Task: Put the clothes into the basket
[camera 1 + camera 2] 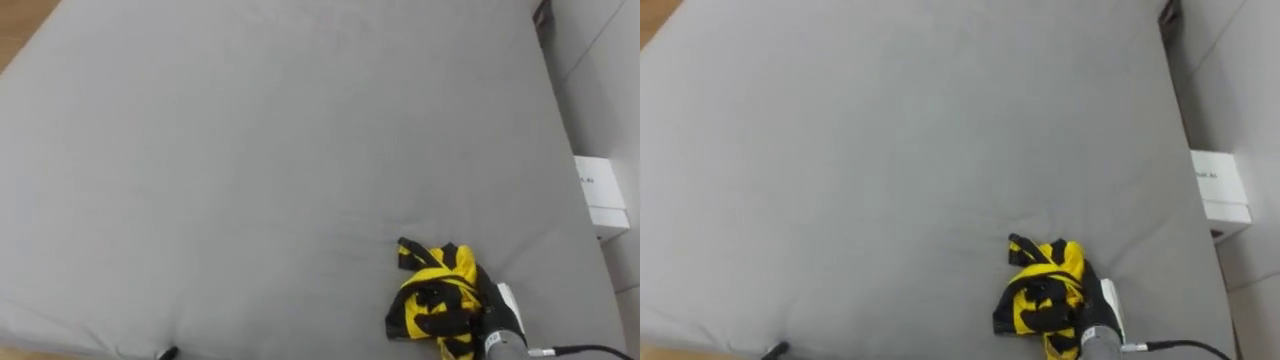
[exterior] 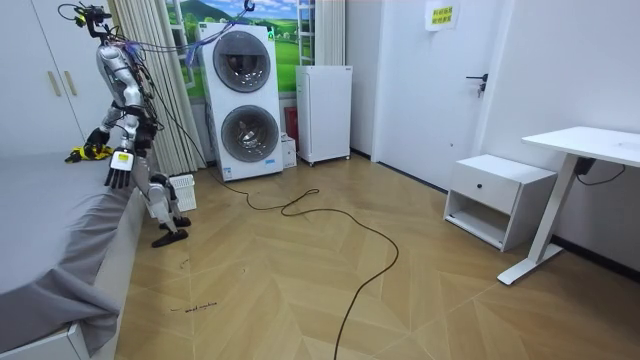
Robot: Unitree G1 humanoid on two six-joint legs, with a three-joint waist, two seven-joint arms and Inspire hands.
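fingers of the right hand (image 1: pixel 488 322) are open on the yellow-and-black garment (image 1: pixel 432 284) and it is not gripped | garment is bunched on the grey bed (image 1: pixel 250 150) near its lower right edge | left hand (image 2: pixel 118 172) is hung at the bedside, fingers straight | white basket (image 2: pixel 182 192) is seen on the floor by the robot's feet, well apart from the garment

A home bedroom: grey-sheeted bed (image 2: pixel 40 220), stacked washing machines (image 2: pixel 246 100), a white bedside cabinet (image 2: pixel 497 198) and desk (image 2: pixel 590 145).
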